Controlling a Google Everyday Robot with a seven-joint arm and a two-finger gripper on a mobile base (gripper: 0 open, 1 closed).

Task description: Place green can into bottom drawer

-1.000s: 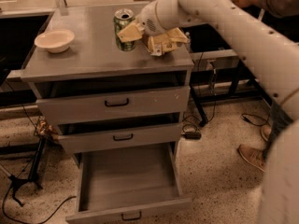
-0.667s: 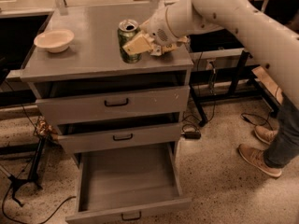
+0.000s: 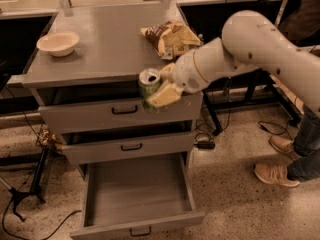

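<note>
Camera view: jaws clasp cylindrical green can [image 3: 148, 85] before top drawer [image 3: 85, 117].

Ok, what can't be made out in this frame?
Camera view only:
Green can: its right side is covered by the gripper holding it in front of the top drawer; label unreadable.
Bottom drawer: front panel partly cut by the lower edge.
Person: only legs and shoes, cut by the right edge.
</note>
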